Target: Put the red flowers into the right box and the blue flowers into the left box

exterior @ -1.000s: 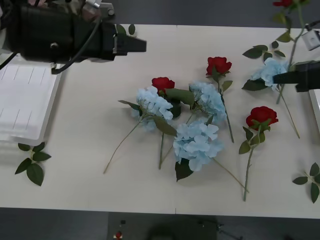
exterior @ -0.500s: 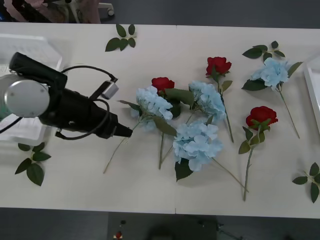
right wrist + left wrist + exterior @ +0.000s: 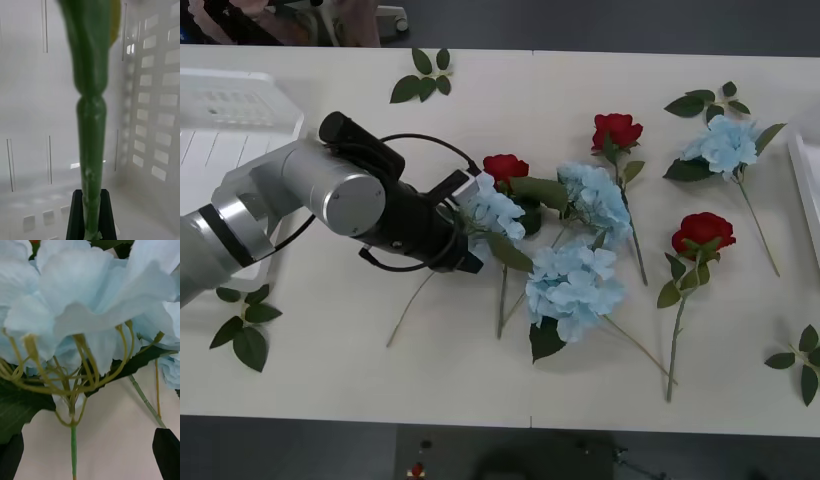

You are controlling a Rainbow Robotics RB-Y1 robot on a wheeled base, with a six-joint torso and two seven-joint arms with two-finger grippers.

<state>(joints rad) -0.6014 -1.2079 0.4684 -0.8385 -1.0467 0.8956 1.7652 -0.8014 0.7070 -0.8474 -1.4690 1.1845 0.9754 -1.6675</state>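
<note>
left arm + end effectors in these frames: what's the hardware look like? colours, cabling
Left arm: silver-grey cylindrical links, then a black wrist section with black cables looping around it and a small grey connector block. Left end effector: black fingers at the wrist picture's two corners. Right end effector: black fingers, flat-topped and blocky.

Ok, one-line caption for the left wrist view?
Left hand, open, straddling the stem beneath a blue flower on the table.
</note>
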